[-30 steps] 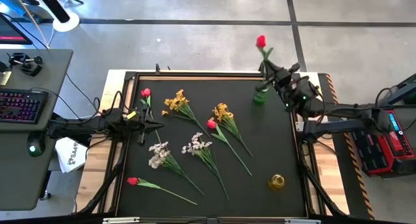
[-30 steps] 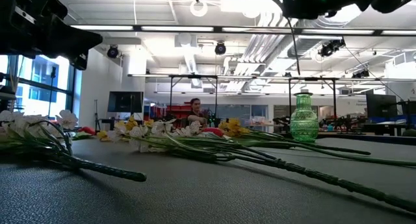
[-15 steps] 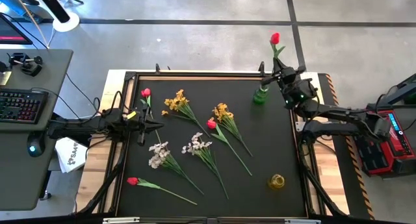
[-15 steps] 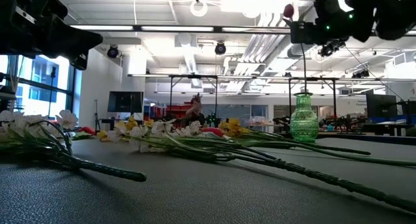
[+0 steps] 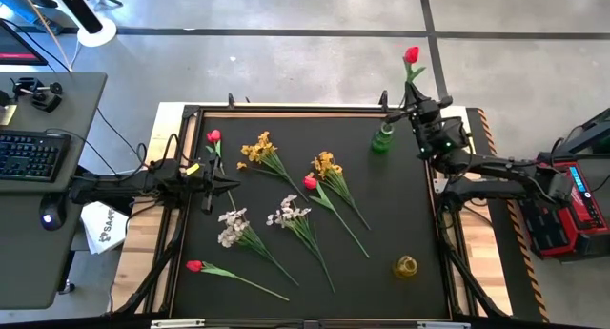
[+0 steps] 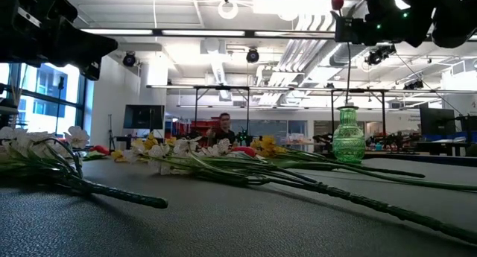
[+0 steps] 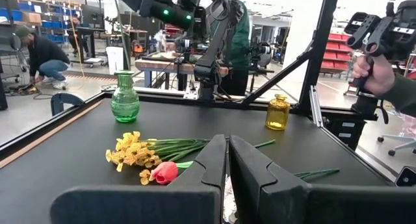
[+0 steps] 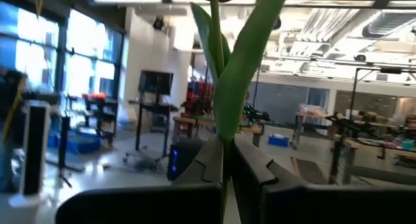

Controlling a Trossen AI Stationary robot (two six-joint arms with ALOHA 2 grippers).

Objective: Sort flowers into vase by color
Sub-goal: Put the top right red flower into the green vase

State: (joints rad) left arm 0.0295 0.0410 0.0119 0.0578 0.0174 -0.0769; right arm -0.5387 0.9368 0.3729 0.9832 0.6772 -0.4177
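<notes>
My right gripper (image 5: 417,108) is high over the table's far right corner, shut on a red tulip with its bud (image 5: 411,54) up. The green glass vase (image 5: 381,138) stands below it on the black mat, also seen in the low view as the green vase (image 6: 349,135). A small yellow vase (image 5: 406,266) stands near the right near corner. Red tulips (image 5: 213,136), yellow clusters (image 5: 257,150) and white sprays (image 5: 232,226) lie flat on the mat. My left gripper (image 5: 212,183) is shut and waits low at the left side, beside those flowers. My right gripper pinches the tulip's green stem (image 8: 223,134) between its two fingers, just under the long leaf (image 8: 244,62). The fingers lie level across the stem. The tulip is upright and lifted, bud (image 6: 337,0) above; its thin lower stem (image 6: 349,71) hangs toward the vase mouth.
The mat's raised frame (image 5: 286,110) runs round the work area. A person's hand with a controller (image 7: 372,52) shows beyond the table's right edge, and another person crouches far off (image 7: 40,55). A desk with a keyboard (image 5: 29,155) stands left of the table.
My right gripper has carried the red tulip toward the table's right edge, and the bud now stands farther right and more upright over the green vase. The gripper has stayed shut on the stem. The flowers on the mat have not moved.
</notes>
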